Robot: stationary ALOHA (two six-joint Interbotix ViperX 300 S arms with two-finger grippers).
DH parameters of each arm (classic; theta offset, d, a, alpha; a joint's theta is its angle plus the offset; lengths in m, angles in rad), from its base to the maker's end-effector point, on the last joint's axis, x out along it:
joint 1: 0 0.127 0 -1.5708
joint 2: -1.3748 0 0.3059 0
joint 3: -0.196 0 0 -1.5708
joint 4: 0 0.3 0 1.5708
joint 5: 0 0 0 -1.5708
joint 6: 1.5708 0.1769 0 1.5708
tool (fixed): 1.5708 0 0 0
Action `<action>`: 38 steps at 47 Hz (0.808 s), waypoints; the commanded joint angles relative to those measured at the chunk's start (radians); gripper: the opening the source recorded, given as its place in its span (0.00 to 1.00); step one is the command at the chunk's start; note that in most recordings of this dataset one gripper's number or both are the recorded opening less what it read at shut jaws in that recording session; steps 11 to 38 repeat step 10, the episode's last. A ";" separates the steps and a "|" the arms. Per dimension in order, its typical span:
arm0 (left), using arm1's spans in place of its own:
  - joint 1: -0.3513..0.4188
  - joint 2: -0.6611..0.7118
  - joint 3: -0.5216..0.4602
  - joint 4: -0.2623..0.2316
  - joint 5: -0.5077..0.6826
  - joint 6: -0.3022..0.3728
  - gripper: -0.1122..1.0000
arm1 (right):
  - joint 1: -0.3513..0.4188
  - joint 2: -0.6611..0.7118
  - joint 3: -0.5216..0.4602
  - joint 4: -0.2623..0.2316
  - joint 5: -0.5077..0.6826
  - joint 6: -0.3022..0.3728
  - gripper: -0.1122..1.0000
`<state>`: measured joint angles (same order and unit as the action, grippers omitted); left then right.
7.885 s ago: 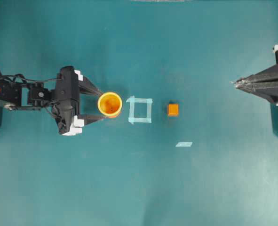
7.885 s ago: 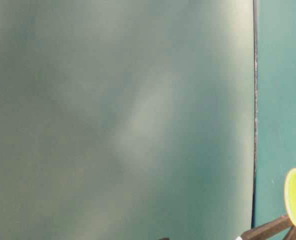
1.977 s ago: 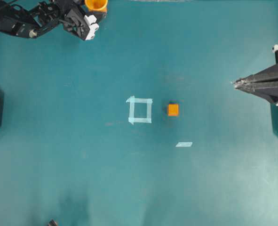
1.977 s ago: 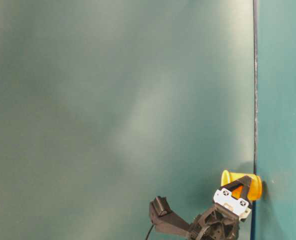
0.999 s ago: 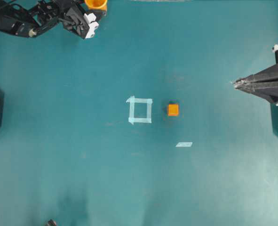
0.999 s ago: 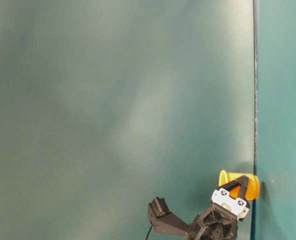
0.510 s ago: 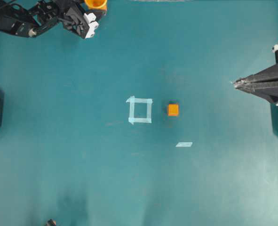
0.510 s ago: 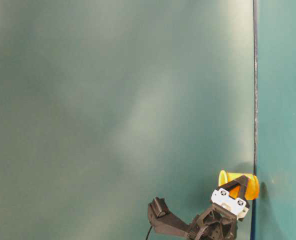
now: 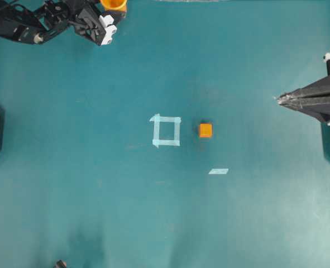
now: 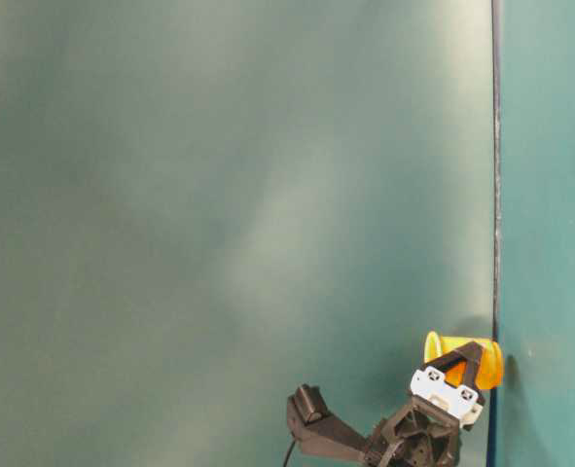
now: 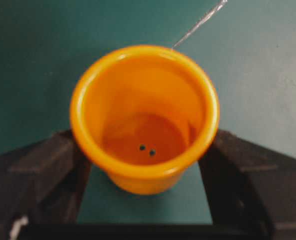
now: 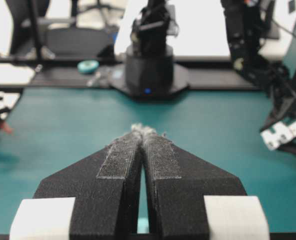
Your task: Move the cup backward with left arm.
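The yellow-orange cup stands at the far back edge of the teal table, cut off by the top of the overhead view. In the left wrist view the cup is upright, with two dark dots on its darker orange floor. My left gripper reaches to the back left corner. Its black fingers press against both sides of the cup under the rim, so it is shut on it. The table-level view shows the cup between those fingers. My right gripper rests shut and empty at the right edge, its pads together.
A small orange cube sits mid-table, right of a pale tape square. A short tape strip lies nearer the front. The table's back edge runs just behind the cup.
Nothing has moved over the last second. Compared with the oldest frames, the left arm and the cup have gone from left of the tape square to the back edge.
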<state>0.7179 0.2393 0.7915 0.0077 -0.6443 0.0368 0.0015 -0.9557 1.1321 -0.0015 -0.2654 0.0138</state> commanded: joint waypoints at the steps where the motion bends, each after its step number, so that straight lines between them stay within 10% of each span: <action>1: 0.003 -0.012 -0.011 0.003 -0.009 -0.002 0.68 | 0.000 0.006 -0.034 0.003 -0.003 0.000 0.10; 38: 0.003 -0.014 -0.011 0.002 -0.009 -0.002 0.68 | 0.000 0.006 -0.034 0.003 -0.003 0.000 0.10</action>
